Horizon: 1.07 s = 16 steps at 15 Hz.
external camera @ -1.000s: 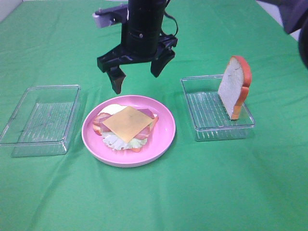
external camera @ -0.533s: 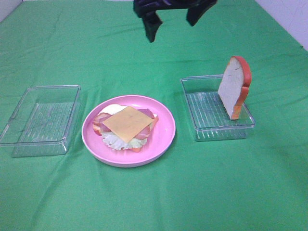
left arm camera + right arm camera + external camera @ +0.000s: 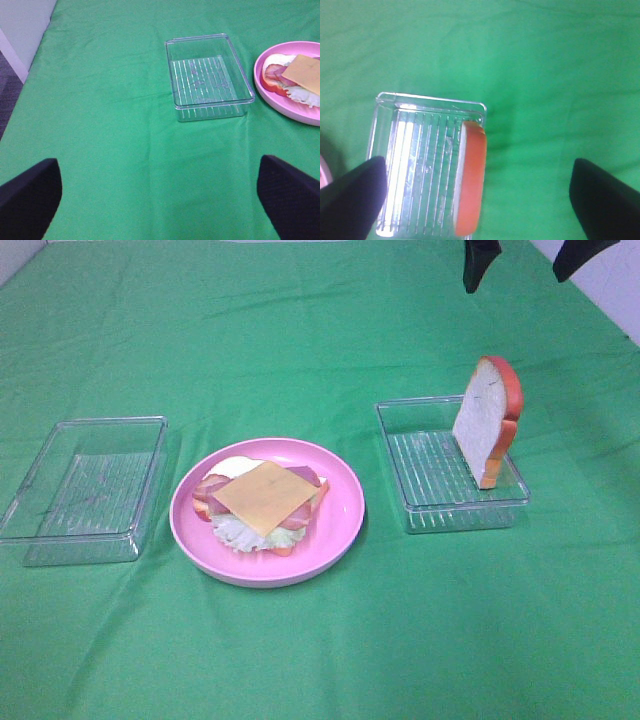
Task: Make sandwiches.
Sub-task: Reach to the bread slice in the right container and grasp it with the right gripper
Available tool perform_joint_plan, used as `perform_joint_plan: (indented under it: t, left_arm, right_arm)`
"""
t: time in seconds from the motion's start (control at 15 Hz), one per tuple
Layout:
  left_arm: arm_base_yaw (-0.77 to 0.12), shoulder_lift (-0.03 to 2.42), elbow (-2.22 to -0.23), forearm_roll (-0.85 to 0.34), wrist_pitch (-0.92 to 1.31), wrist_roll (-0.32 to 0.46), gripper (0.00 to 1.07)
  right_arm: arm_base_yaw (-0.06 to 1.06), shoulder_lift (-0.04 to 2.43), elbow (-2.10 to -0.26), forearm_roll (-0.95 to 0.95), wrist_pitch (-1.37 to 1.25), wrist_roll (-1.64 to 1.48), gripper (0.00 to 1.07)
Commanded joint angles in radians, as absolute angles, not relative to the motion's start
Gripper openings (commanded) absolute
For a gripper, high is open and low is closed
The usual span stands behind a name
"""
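On my far left, 1 clear tray (image 3: 85, 488) is sitting empty on the green cloth (image 3: 300, 340); my left wrist camera is showing the same tray (image 3: 207, 77) with the pink plate close by on its right. My left gripper (image 3: 160, 200) is hanging above open cloth near that tray, its 2 fingers (image 3: 30, 195) spread wide and gripping nothing. I am not seeing it in the high view.

Just right of that tray, the pink plate (image 3: 345, 515) is carrying the open sandwich (image 3: 262, 505): lettuce at the near edge, pink bacon strips over it, a white slice peeking out at the back, and 1 yellow cheese square lying on top. It is sitting near the plate's middle, well inside the rim.

Further right, apart from the plate, a 2nd clear tray (image 3: 440, 505) is holding 1 bread slice (image 3: 487, 420) standing on edge against its right wall, white face turned left, orange crust facing right.

My right gripper (image 3: 525, 255) is showing only as 2 dark fingertips at the top edge of the high view, above and behind that tray. Through the right wrist camera I am looking down on the slice's crust (image 3: 471, 180) between the widely parted, empty fingers (image 3: 602, 200). Nothing is standing between them and the slice.
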<state>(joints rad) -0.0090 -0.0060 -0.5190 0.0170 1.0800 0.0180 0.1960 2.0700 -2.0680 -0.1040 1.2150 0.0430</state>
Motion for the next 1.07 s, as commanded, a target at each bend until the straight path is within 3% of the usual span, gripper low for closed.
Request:
perform_joint_plan:
  t: [0.07,0.93,1.07]
  left_arm:
    - [-0.008,-0.010,-0.518,0.018,1.075,0.014,1.00]
    - [-0.008,-0.010,-0.518,0.018,1.075,0.014,1.00]
    - [-0.008,-0.010,-0.518,0.018,1.075,0.014,1.00]
  right_arm:
    - [0.195,2.062,-2.010,-0.129,1.331,0.049,0.94]
    - [0.195,2.267,-1.968,-0.060,1.303,0.055,0.94]
    - [0.195,2.290,-1.968,-0.055,1.307,0.056,0.88]
